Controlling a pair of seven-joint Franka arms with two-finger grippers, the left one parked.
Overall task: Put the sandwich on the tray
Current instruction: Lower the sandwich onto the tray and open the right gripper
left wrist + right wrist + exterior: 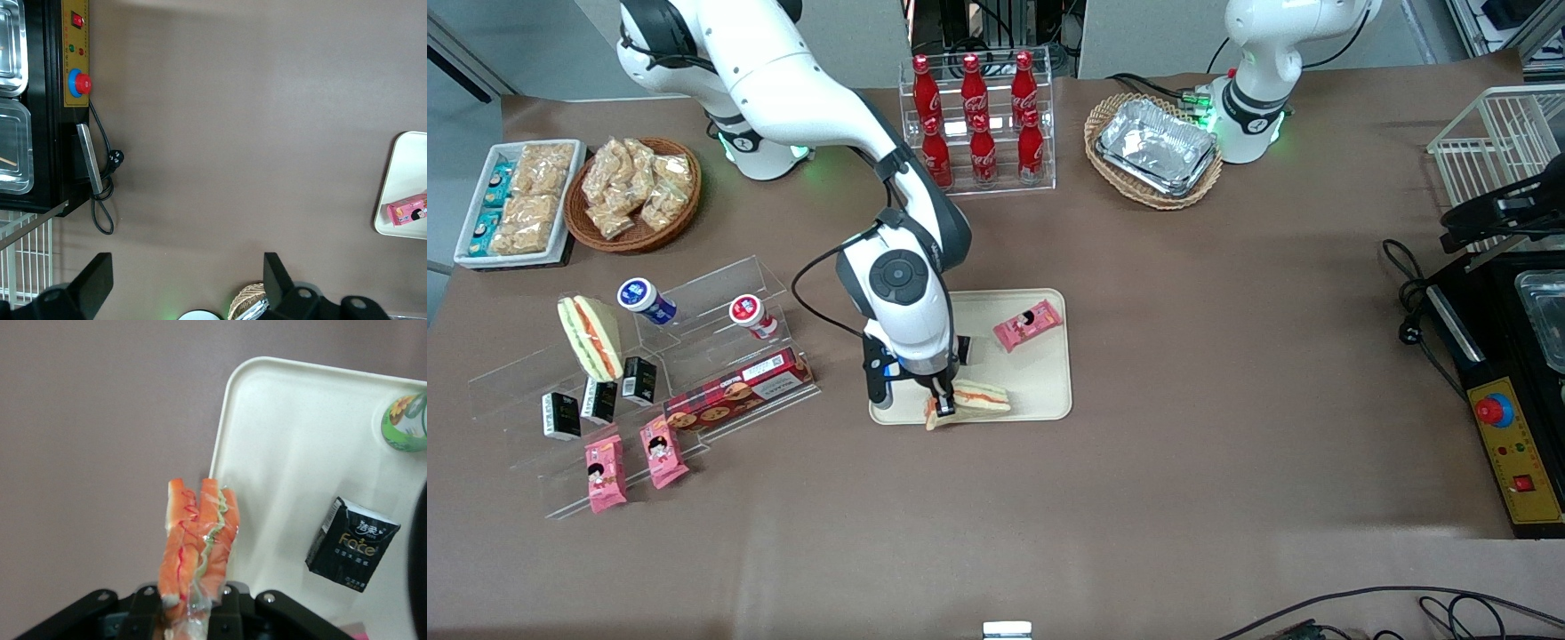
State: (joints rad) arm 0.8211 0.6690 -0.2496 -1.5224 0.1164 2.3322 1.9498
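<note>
My right gripper is shut on the sandwich, a clear-wrapped wedge of pale bread with an orange-red stripe. It holds the wedge by one end over the near edge of the cream tray, near the middle of that edge. In the right wrist view the sandwich sticks out from between the fingers of the gripper, straddling the rim of the tray. I cannot tell whether the wedge rests on the tray or hangs just above it.
On the tray lie a pink snack packet, a black packet and a green-lidded cup. Toward the working arm's end stands a clear acrylic shelf with another sandwich wedge, cups and packets. Red bottles stand farther back.
</note>
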